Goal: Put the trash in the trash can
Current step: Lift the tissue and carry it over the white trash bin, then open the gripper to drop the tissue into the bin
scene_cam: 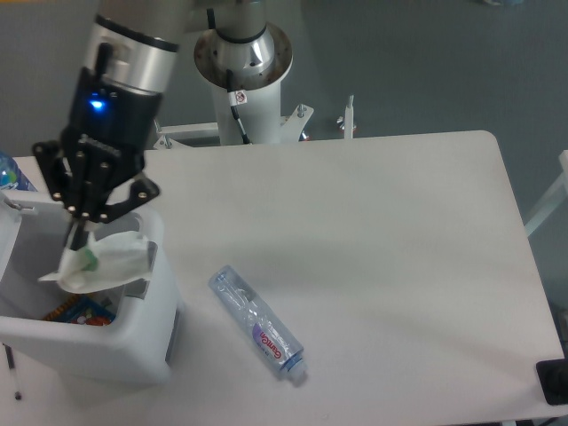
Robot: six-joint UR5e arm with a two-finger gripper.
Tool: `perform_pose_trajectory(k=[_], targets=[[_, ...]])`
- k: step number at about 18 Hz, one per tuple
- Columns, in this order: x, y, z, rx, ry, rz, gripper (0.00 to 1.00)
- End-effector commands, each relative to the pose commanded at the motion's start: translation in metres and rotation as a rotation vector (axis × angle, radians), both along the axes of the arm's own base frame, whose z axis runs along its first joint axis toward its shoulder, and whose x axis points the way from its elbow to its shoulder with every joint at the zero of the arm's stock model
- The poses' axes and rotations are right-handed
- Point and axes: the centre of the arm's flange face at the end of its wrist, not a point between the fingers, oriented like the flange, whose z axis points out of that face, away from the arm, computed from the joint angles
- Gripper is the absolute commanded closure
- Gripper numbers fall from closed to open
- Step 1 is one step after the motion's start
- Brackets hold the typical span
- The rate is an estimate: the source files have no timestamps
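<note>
Fixed cam: gripper (78, 241) jaws pinching crumpled wrapper (105, 259), hanging over trash can (142, 346) opening. Release w/ wrapper fully inside the rim so it can't snag. Crushed bottle (259, 323) lies on table (399, 222), right of trash can.

Wrapper (105, 260) over bin (133, 351), bottle (258, 324) right.

Two bottles are showing: one clear crushed bottle (259, 322) and one blue-tinted bottle (12, 175). One wrapper (105, 260) and one trash can (156, 306) are showing.
</note>
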Motion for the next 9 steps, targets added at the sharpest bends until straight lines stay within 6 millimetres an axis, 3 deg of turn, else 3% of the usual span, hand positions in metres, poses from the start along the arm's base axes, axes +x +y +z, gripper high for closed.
perform_pose_trajectory(k=[2, 4, 6, 9], targets=[[0.007, 0.000, 0.002, 0.003, 0.003, -0.010, 0.72], [0.007, 0.001, 0.001, 0.003, 0.005, -0.017, 0.52], [0.007, 0.002, -0.002, -0.002, 0.003, -0.020, 0.05], [0.007, 0.002, -0.008, -0.012, -0.007, -0.015, 0.00]])
